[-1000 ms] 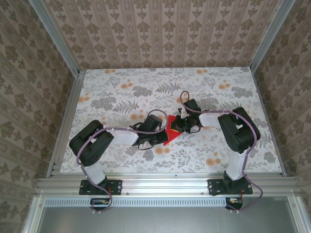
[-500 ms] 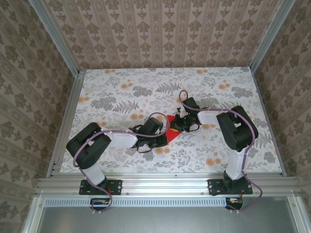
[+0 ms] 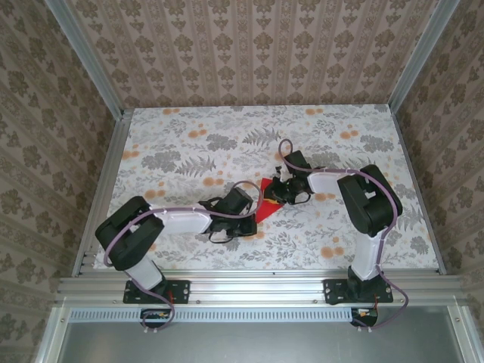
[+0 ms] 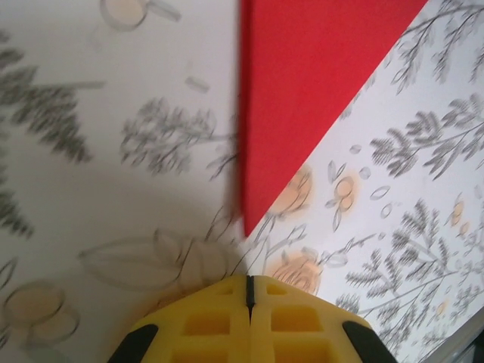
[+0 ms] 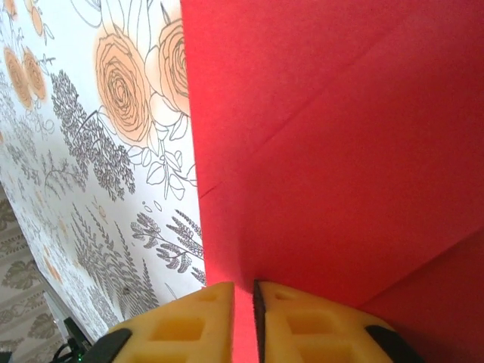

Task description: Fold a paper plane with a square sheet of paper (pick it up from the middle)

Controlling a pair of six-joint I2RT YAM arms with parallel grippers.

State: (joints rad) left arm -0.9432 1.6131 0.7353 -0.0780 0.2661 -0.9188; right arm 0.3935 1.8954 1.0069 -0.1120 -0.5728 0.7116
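The square sheet of paper (image 3: 263,206) is bright red, folded to a point and creased, and lies on the table's middle. In the left wrist view its sharp corner (image 4: 302,91) points at my left gripper (image 4: 248,287), which is shut, empty, and a short way off the tip. From above, the left gripper (image 3: 246,221) sits at the paper's near left edge. My right gripper (image 3: 281,195) is at the paper's right side. Its yellow fingers (image 5: 243,291) stand a narrow gap apart, with the red paper (image 5: 340,151) running into that gap.
The flower-patterned table (image 3: 340,151) is fenced by aluminium rails and patterned walls. Both arms lean in toward the centre, their cables looping above them. There is free room at the back and along both sides.
My left arm has drawn back toward the near left, off the paper. The right gripper's fingers have parted slightly, and more red shows between the arms.
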